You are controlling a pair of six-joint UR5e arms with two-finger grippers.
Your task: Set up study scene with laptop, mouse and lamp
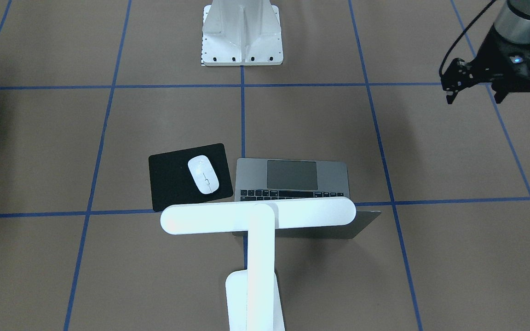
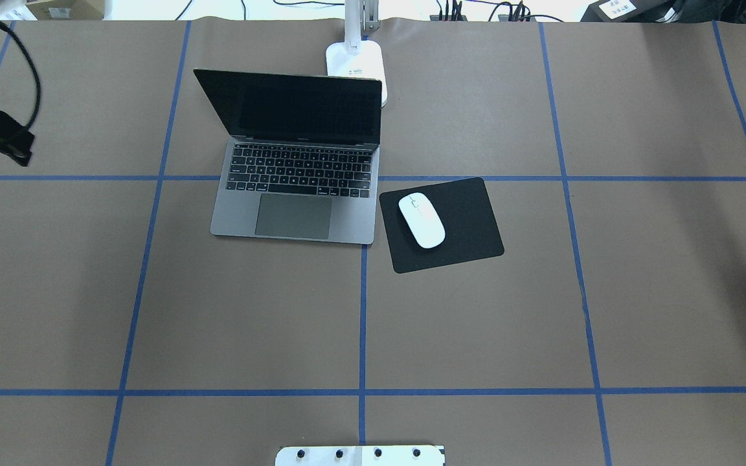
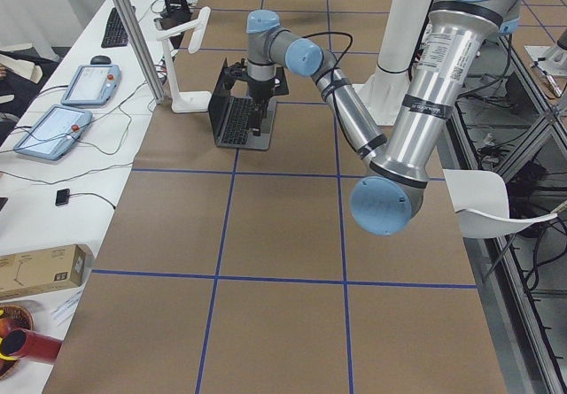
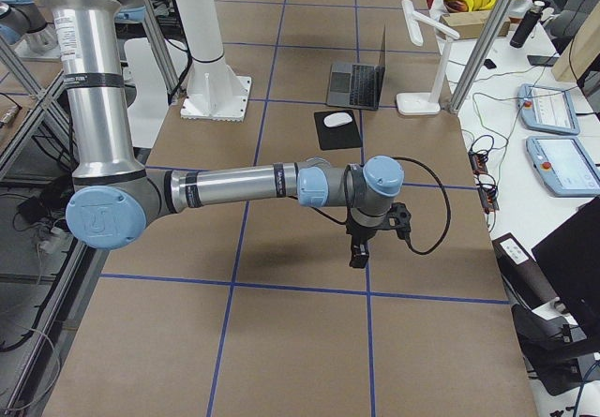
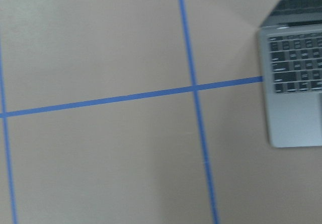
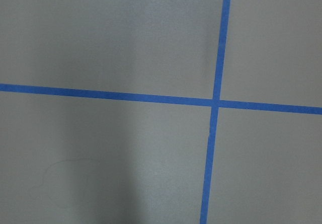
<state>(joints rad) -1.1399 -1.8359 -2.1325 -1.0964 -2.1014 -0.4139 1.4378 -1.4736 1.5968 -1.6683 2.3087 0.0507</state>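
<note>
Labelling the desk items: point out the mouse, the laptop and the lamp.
mouse (image 2: pixel 421 220), overhead exterior view, middle of its shell.
laptop (image 2: pixel 293 215), overhead exterior view, on its trackpad.
lamp (image 1: pixel 210 219), exterior front-facing view, on its light bar.

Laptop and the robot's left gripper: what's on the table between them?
Nothing. In the front-facing view only bare brown table and a blue tape line lie between the laptop and the left gripper.

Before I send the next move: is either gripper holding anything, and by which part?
Nothing is held. The left gripper is open and empty; nothing shows in the right gripper. The laptop, mouse and lamp stand untouched.
</note>
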